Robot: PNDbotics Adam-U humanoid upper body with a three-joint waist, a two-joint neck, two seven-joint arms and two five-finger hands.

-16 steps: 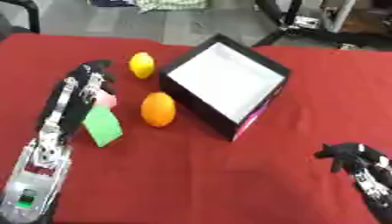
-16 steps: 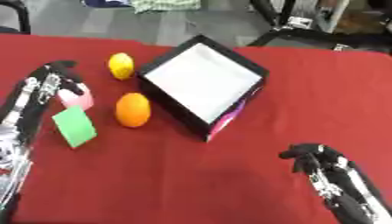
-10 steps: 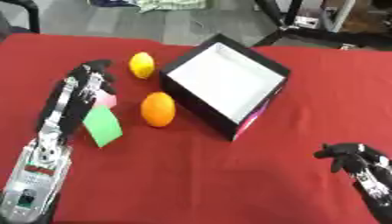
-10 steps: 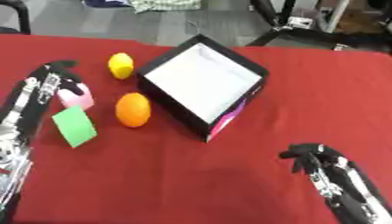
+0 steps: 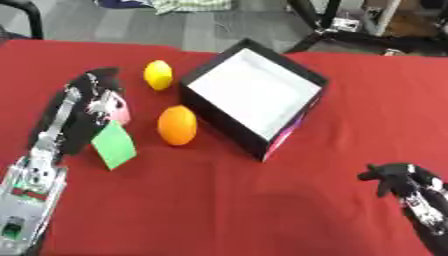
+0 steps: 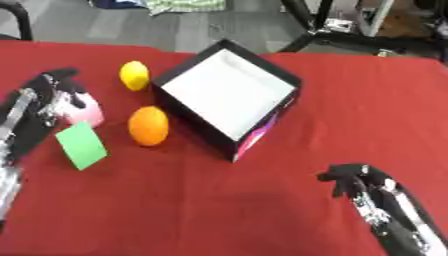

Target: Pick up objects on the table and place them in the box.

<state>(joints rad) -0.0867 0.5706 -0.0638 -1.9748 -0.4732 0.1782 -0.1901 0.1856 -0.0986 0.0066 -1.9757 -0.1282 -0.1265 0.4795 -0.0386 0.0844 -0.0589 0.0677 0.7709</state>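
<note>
Nothing on the desk [image 5: 219, 200] has shifted since the earlier frames; my left hand has moved slightly, while my right arm and every object sit where they did, as far as I can see.

Nearest me, my right robot hand [image 6: 350, 181] hovers idle above the red cloth at the lower right, fingers loosely curled and holding nothing. On the left, my left robot hand [image 5: 94, 95] is raised above the desk with its fingers extended and relaxed, gripping nothing; its fingertips are above a small pink object [image 6: 81, 111], and a green card [image 5: 115, 145] lies partly under the hand's edge.

Just right of the card sits the orange [image 5: 178, 125], close to the near wall of the box [image 5: 254, 95] but apart from it. The box is black outside, white inside, turned cornerwise to me, and I see only its bare white floor. A pink patch shows on its near right wall.

Beyond the orange, a lemon [image 5: 158, 75] lies just beside the box's left corner.
</note>
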